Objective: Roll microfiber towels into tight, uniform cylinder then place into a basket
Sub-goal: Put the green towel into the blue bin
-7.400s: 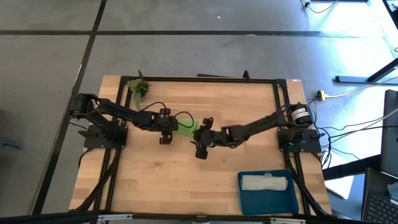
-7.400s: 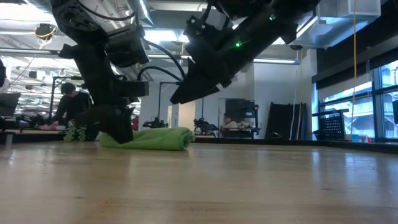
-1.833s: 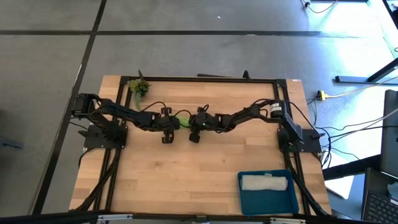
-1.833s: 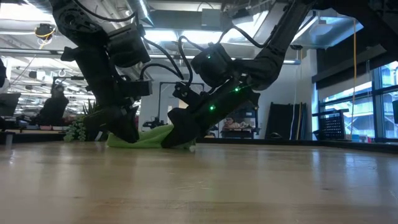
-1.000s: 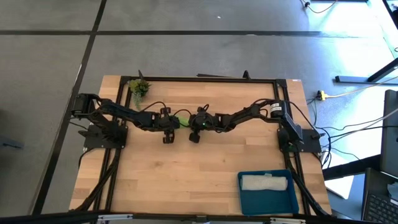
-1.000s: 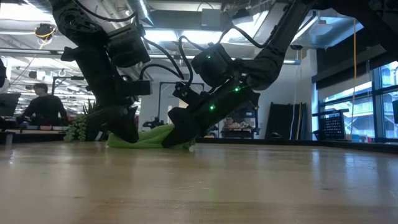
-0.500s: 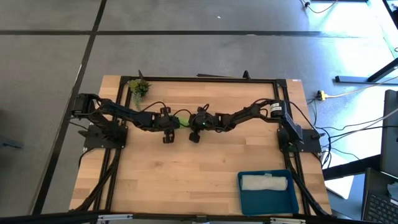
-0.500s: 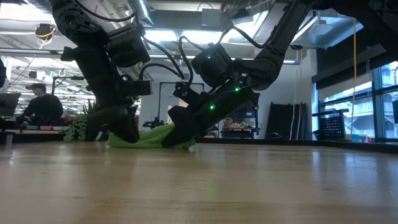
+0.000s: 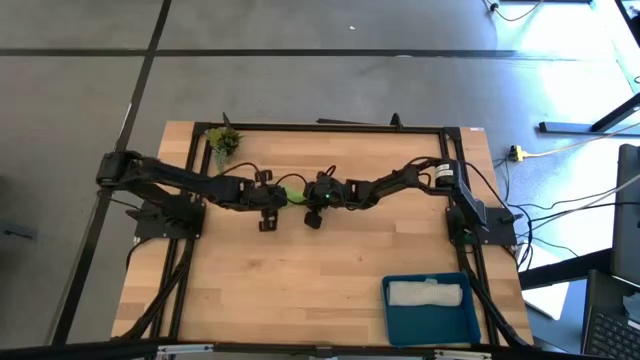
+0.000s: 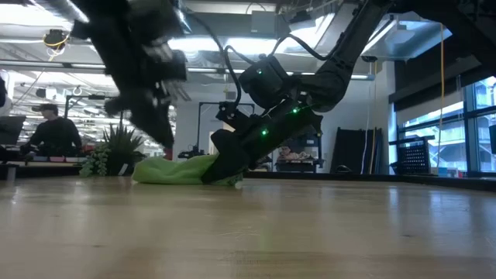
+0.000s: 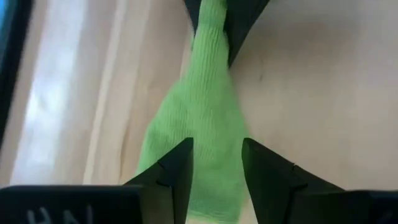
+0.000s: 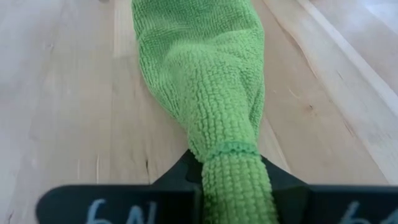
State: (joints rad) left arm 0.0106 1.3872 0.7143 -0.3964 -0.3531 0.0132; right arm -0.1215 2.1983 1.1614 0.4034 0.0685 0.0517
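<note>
The lime green towel (image 9: 292,194) lies rolled and bunched on the table at mid-far, with its left part spread on the wood (image 10: 174,170). My right gripper (image 12: 233,183) is shut on the towel's right end. My left gripper (image 11: 216,149) is open and hangs above the towel's left part (image 10: 151,116), clear of it, with the cloth showing below the gap. The pale towel (image 9: 428,293) lies rolled inside the teal basket (image 9: 388,312) at the near right. My right gripper pinches the green towel's narrow, bunched right end (image 12: 231,158) between its two fingers. It comes slanting down from the table's right, along the roll. The cloth is squeezed thin at the fingers and widens beyond them. The towel rests on the table (image 10: 194,174).
A small leafy plant sprig (image 9: 223,140) stands at the far left corner. A black frame rail (image 9: 330,128) runs along the table's edges. Bare wood lies between the arms and the basket. A person sits in the room behind (image 10: 48,136).
My left gripper has let go of the towel's left end and risen clear of it. The green towel has stayed on the table, and my right gripper has come down and closed on its right end.
</note>
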